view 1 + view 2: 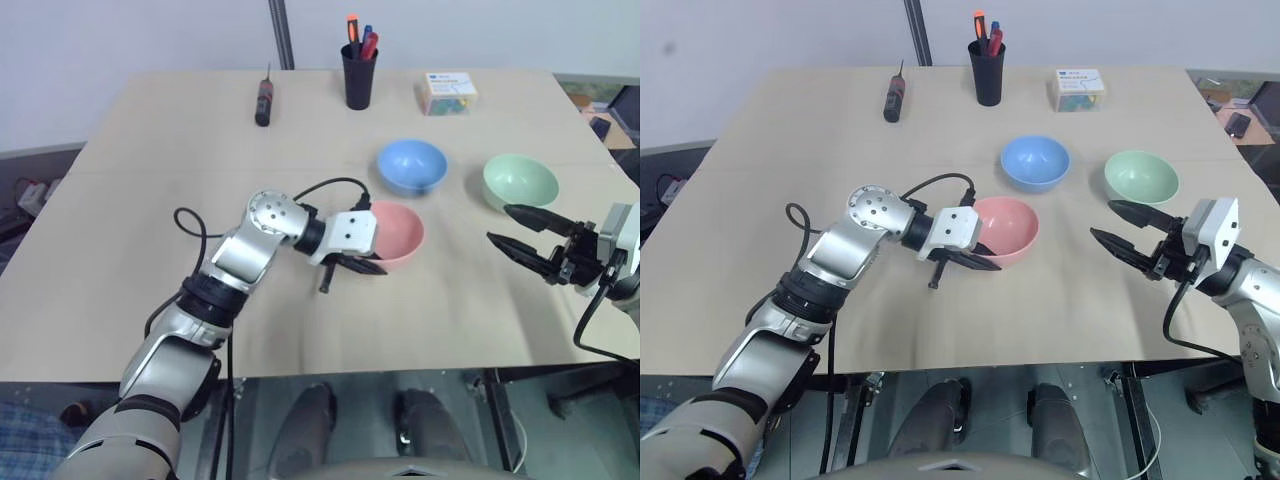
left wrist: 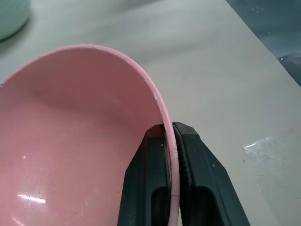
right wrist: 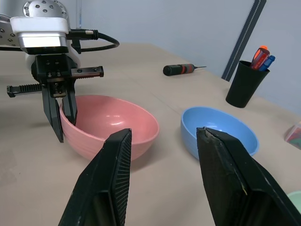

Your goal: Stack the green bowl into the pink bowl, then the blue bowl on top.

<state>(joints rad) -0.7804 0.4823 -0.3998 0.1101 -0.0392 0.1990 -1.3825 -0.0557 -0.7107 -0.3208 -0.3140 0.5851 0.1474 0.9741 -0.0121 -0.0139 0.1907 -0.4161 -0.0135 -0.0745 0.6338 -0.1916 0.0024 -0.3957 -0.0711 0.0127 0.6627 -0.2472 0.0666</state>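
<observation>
The pink bowl [image 1: 402, 232] sits on the table's middle. My left gripper [image 1: 362, 265] is shut on its near rim, one finger inside the wall and one outside [image 2: 197, 160]. Behind it stands the blue bowl [image 1: 411, 165]. The green bowl [image 1: 520, 180] is at the right. Just in front of the green bowl, my right gripper [image 1: 499, 224] hovers open and empty, pointing left toward the pink bowl [image 3: 113, 122] and the blue bowl [image 3: 221, 132].
At the back of the table [image 1: 150, 200] stand a black pen cup [image 1: 359, 75], a screwdriver [image 1: 264, 100] and a small box [image 1: 448, 92]. The table's front edge runs just below both arms.
</observation>
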